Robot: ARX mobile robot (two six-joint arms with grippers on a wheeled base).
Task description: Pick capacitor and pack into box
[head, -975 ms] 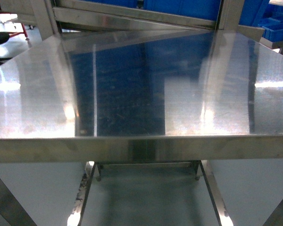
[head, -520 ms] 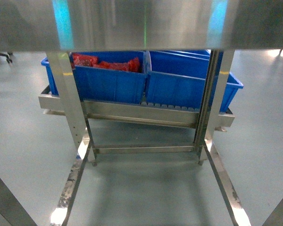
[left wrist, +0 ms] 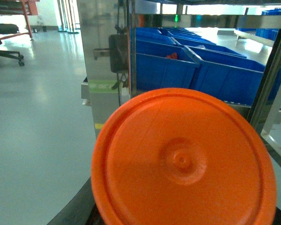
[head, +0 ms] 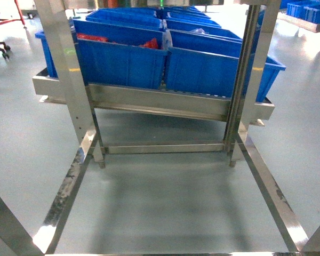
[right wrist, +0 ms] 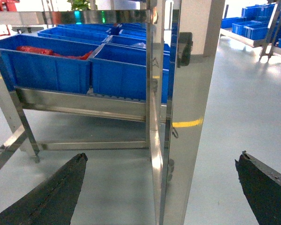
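Observation:
The capacitor [left wrist: 182, 161] fills the lower half of the left wrist view as a round orange end face with a small moulded centre. It sits right in front of the lens, held in my left gripper. Dark finger [left wrist: 77, 211] parts show at the capacitor's lower left and lower right edges, and the jaws are hidden behind it. My right gripper [right wrist: 161, 161] is open, its two dark fingertips wide apart above the grey floor, with a steel post [right wrist: 187, 93] standing beyond the gap. The box is out of view. Neither gripper shows in the head view.
A steel rack [head: 160, 104] low to the floor carries several blue bins [head: 120, 58], one holding red packets [head: 93, 37]. Steel table legs [head: 69, 85] and floor rails [head: 266, 186] frame the grey floor. More blue bins [right wrist: 253, 18] stand far right.
The head view has dropped from the shiny steel table top to beneath it. The blue bins on the low rack now show larger and from a higher angle.

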